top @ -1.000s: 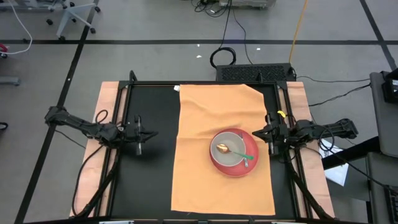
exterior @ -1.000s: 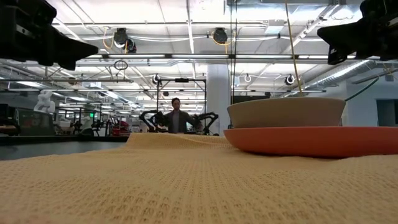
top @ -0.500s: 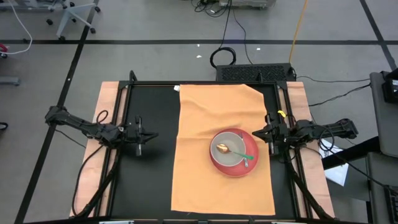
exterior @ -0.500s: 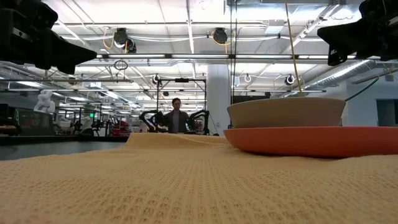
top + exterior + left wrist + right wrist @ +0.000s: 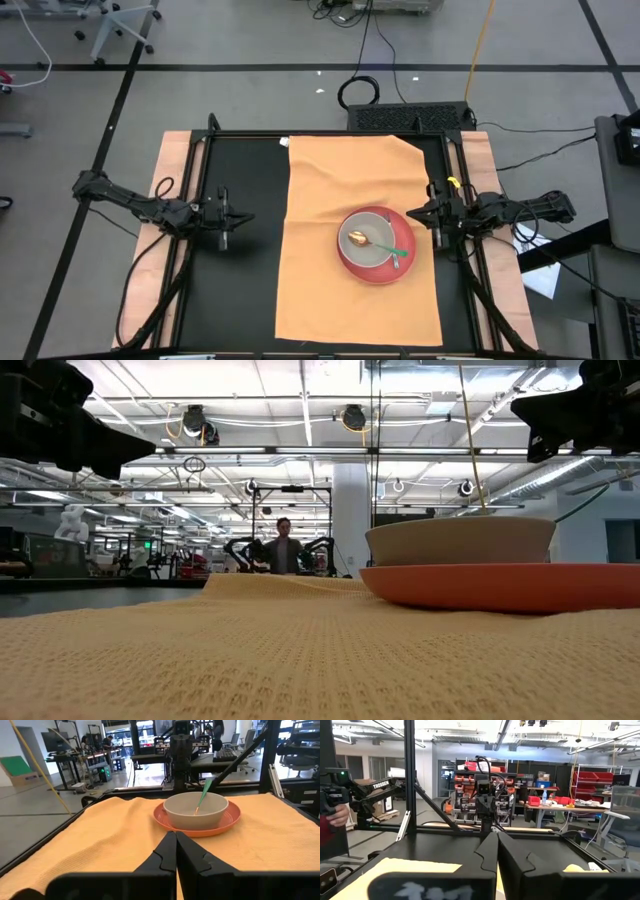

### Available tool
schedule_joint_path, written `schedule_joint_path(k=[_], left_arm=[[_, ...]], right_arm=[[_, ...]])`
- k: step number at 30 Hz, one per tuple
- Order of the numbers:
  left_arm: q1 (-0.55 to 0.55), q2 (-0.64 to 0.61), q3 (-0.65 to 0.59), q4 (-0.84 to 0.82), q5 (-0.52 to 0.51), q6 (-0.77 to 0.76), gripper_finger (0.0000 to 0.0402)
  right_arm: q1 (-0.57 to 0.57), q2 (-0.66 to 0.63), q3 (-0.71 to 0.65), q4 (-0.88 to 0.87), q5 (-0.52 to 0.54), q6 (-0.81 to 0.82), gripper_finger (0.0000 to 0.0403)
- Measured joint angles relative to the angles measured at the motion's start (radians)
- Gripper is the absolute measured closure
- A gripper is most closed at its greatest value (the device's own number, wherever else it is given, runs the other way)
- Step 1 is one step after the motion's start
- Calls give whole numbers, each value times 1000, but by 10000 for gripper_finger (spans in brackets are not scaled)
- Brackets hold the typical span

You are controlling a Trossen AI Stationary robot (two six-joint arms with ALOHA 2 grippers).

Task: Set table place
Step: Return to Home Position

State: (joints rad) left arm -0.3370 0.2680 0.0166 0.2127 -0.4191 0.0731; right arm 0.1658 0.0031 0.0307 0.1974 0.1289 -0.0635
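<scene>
The wrinkled orange-tan cloth mat (image 5: 340, 180) lies right of centre on the black bench (image 5: 250, 280), carrying a round red plate (image 5: 380, 278). The right end effector (image 5: 415, 213), closed on nothing, hangs just beside the plate. I reckon an inward swing could knock the plate or rumple the mat. The left end effector (image 5: 238, 215), closed and empty too, sits well off the mat. A white "TROSSEN" label (image 5: 386, 784) shows on a dark arm beyond.

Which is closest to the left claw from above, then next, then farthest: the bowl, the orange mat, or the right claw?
1. Orange mat: its edge lies just right of the left claw.
2. Bowl: farther right on the mat, in the red plate.
3. Right claw: at the mat's far right edge.
</scene>
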Motion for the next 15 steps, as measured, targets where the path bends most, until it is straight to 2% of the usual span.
schedule_joint_path(k=[15], left_arm=[[0,0,0,0,0,1,392]], right_arm=[[0,0,0,0,0,-2,403]])
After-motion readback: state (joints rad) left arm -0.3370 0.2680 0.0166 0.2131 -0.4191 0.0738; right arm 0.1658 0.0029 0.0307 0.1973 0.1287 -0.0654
